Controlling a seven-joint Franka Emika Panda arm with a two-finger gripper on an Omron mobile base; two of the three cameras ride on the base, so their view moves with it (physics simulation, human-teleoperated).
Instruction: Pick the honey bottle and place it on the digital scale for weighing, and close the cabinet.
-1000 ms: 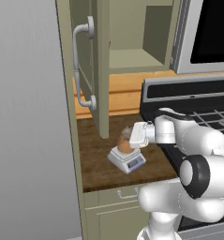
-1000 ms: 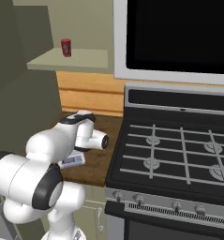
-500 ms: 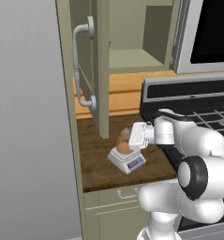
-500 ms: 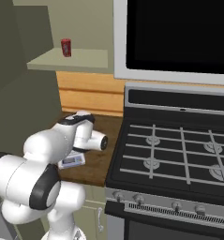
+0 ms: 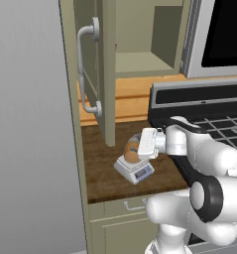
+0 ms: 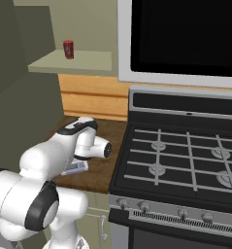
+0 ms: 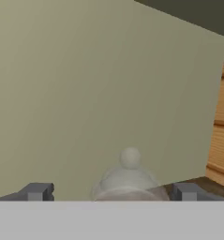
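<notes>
I find the gripper (image 7: 111, 192) with its fingertips (image 7: 36, 191) spread wide, standing clear on either side of the honey bottle's (image 5: 131, 153) pale top. I see the bottle upright on the digital scale (image 5: 135, 170), which sits on the brown counter (image 5: 102, 163) just left of the stove (image 6: 185, 160). Beyond, the cabinet (image 5: 102, 74) door hangs open, its handle (image 5: 83, 74) facing left. A red can (image 6: 68, 49) stands on the shelf (image 6: 74, 62).

Honey bottle (image 5: 131, 152) half-hidden behind the white hand in the left base view, its lower body cut off in the hand view; digital scale (image 6: 74, 168) mostly masked by the forearm from the right; display reading too small to tell.
</notes>
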